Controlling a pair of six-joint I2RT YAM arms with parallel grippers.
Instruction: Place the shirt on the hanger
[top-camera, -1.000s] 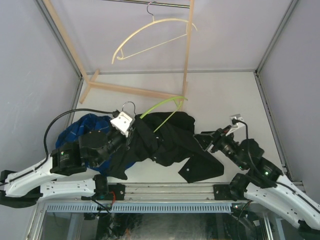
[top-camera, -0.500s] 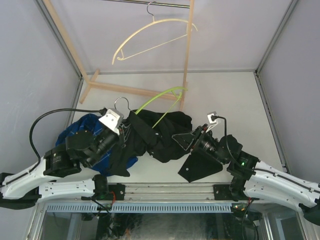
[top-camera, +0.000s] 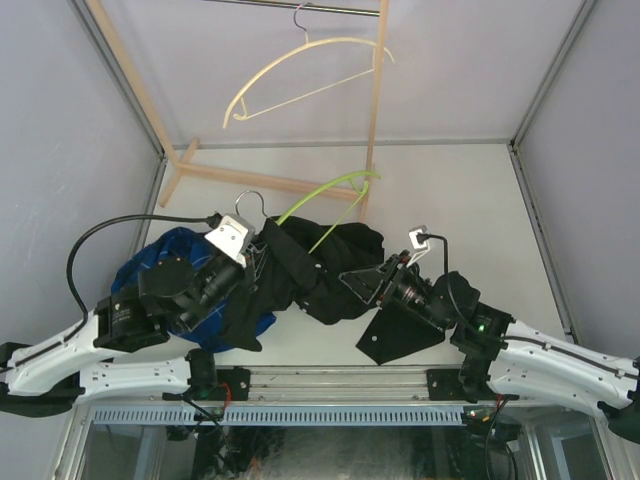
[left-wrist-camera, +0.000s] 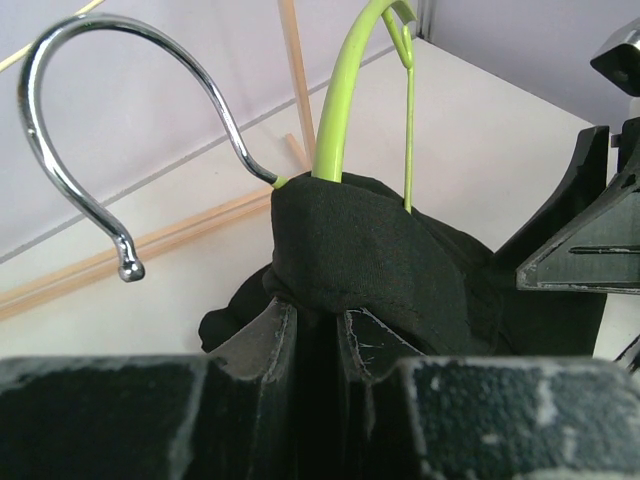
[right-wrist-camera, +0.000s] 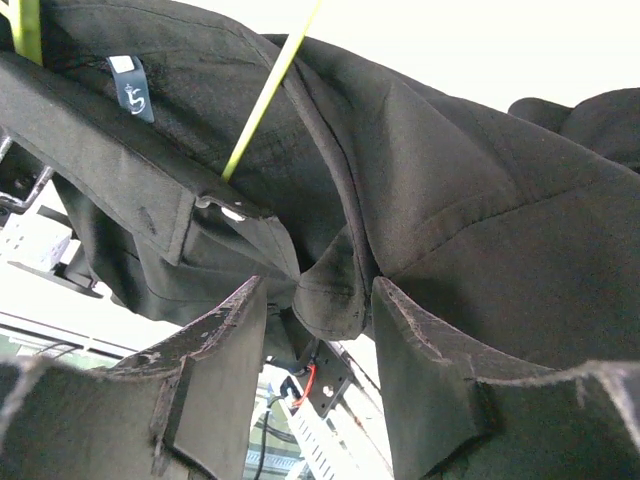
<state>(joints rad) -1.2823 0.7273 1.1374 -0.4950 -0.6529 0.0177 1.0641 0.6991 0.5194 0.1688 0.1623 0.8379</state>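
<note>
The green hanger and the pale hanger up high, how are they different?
The thin lime-green plastic hanger is bright green; the cream hanger is pale. The cream hanger dangles by its hook from the dark rail; the green one sits low, pinched by the left gripper. The cream hanger is bare; the green one partly wears the black button-up shirt. Both are curved with hooks.

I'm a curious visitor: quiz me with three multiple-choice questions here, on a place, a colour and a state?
1. Where is the cream hanger? A on the rail; B on the table; C in a gripper.
2. The hanger poking from the shirt is: A red; B lime green; C white.
3. The left gripper is: A wide open; B out of view; C shut on the shirt.
A: its hook hangs on the rail. B: green arms rise from the black cloth. C: its fingers pinch black cloth.
</note>
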